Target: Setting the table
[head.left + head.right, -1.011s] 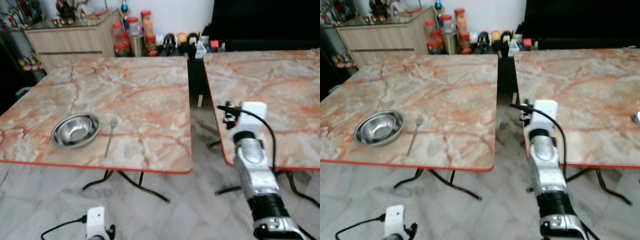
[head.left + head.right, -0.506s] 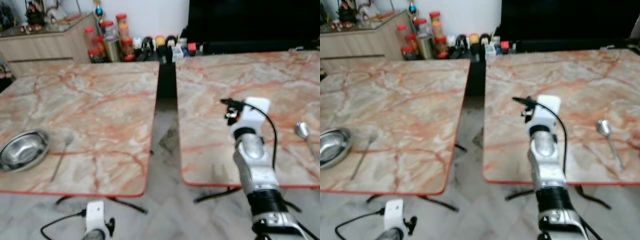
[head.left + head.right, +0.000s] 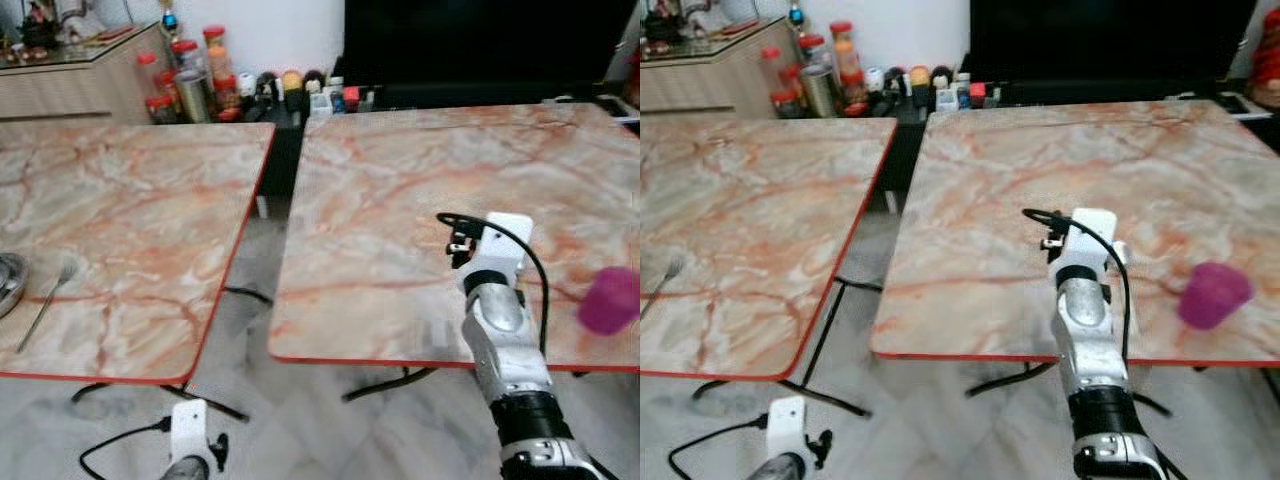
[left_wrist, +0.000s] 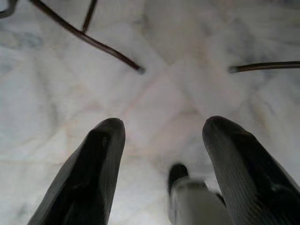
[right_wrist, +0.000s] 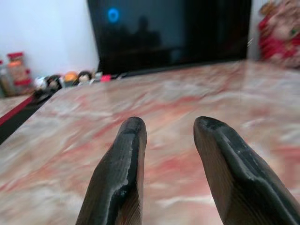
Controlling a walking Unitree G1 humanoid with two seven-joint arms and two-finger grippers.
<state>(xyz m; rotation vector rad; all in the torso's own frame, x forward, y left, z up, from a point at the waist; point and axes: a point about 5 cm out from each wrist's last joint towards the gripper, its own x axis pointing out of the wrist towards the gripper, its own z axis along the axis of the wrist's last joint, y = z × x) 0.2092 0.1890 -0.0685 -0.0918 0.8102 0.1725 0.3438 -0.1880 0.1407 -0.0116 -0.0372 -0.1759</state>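
Fingers of the right gripper are held apart, empty, above the tabletop; the purple cup, lower right, is judged light, best gripped around its wall.

2 marble tables: left table, right table. 1 fork. 2 nested steel bowls, edge only. 1 purple cup. 1 dark TV. Several jars at back.
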